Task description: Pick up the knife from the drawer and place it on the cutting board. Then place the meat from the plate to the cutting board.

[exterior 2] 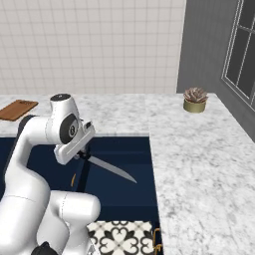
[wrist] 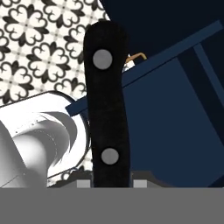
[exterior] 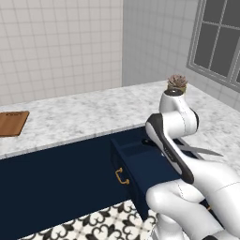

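My gripper (exterior 2: 83, 155) is shut on the black handle of the knife (exterior 2: 112, 170), which I hold above the open navy drawer (exterior 2: 122, 191). The silver-grey blade (exterior: 202, 151) sticks out level to the right of my wrist. In the hand view the knife handle (wrist: 107, 109), with two silver rivets, stands between the fingertips (wrist: 141, 181), above the drawer (wrist: 175, 127) and its gold handle (wrist: 138, 56). The drawer (exterior: 140, 164) stands pulled out from the cabinet front. The reddish-brown cutting board (exterior: 11, 123) (exterior 2: 18, 109) lies far left on the counter. Plate and meat are out of view.
A small potted succulent (exterior: 177, 83) (exterior 2: 195, 100) stands at the back corner of the marble counter (exterior 2: 199, 164). A window (exterior: 218, 42) is on the grey right wall. Patterned floor tiles (exterior: 93, 225) lie below the drawer.
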### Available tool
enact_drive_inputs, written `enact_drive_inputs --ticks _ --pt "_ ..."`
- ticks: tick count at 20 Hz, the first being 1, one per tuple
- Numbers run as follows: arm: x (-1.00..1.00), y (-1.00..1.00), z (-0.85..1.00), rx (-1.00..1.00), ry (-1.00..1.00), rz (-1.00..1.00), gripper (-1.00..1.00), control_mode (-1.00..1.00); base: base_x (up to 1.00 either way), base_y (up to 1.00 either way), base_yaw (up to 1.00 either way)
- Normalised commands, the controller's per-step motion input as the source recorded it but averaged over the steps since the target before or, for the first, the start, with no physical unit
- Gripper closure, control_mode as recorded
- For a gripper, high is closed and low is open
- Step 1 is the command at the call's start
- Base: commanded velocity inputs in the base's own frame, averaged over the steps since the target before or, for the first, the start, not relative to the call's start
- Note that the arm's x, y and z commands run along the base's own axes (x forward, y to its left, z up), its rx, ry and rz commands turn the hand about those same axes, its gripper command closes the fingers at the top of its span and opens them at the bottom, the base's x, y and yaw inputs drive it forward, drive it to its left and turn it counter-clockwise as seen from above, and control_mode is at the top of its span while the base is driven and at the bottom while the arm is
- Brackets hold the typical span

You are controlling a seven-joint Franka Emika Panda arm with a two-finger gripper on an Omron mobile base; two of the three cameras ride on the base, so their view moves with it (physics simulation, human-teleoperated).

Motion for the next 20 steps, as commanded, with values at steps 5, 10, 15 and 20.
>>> enact_drive_inputs --ticks 5,10,15,20 --pt "-0.13 0.08 -0.03 0.00 0.00 0.00 1.00 1.00 -0.15 0.11 0.00" --pt "0.00 0.00 0.00 0.00 0.00 0.00 1.00 1.00 -0.48 0.73 0.01" --pt "0.00 0.00 0.00 0.00 0.00 0.00 1.00 1.00 -0.08 0.99 0.02" --pt "0.00 0.00 0.00 0.00 0.00 0.00 1.00 1.00 0.18 1.00 0.00"
